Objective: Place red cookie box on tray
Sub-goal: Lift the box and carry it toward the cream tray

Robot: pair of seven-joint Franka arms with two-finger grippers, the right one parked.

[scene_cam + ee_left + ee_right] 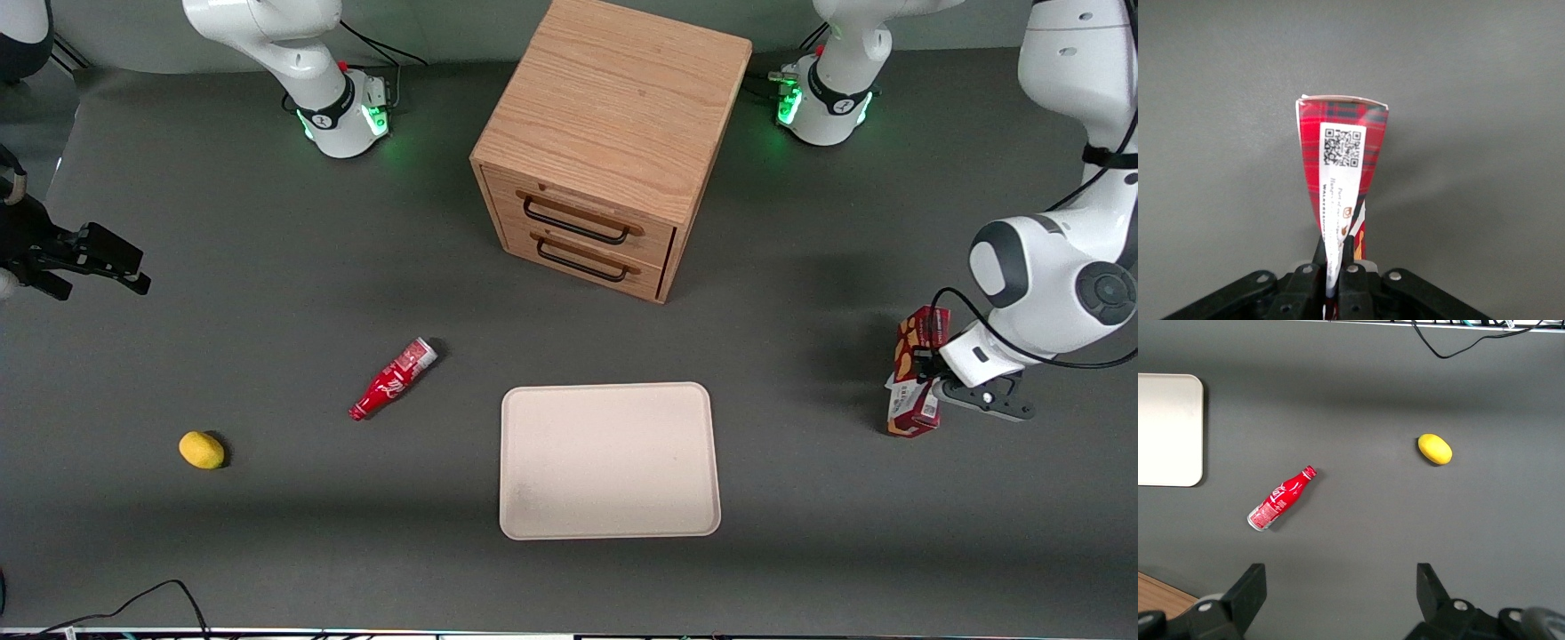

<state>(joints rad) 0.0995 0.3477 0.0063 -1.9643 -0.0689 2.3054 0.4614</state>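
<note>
The red cookie box [916, 378] is held on end at the working arm's end of the table, its white label with a QR code [1341, 153] facing the wrist camera. My gripper [931, 369] [1336, 263] is shut on the box, pinching its narrow end between the black fingers [1318, 257]. Whether the box's lower end touches the table I cannot tell. The pale beige tray [609, 460] [1168, 430] lies flat with nothing on it near the front camera, well apart from the box, toward the table's middle.
A wooden two-drawer cabinet [613, 142] stands farther from the front camera than the tray. A small red bottle [394, 378] [1280, 499] lies on its side beside the tray. A yellow fruit [202, 449] [1435, 449] sits toward the parked arm's end.
</note>
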